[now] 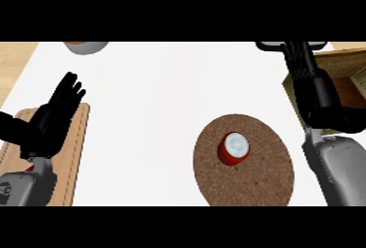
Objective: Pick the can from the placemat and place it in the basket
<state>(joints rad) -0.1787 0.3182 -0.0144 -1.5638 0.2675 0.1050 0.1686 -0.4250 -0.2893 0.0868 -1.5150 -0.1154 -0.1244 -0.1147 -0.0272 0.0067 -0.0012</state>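
Observation:
A red can (235,148) with a silver top stands upright on the brown oval placemat (247,184), right of the counter's middle. My right hand (309,72) stretches far up along the right side, past the can and well above it, fingers straight and open, holding nothing. Its tips are cut off by the view's top edge. The wooden basket (346,72) shows partly at the right edge, behind that hand. My left hand (57,109) rests open at the left, fingers up, far from the can.
A wooden board (77,145) lies along the left edge of the white counter (164,97), under my left hand. A grey bowl (86,47) sits at the top left. My grey right forearm (336,164) runs beside the placemat's right rim.

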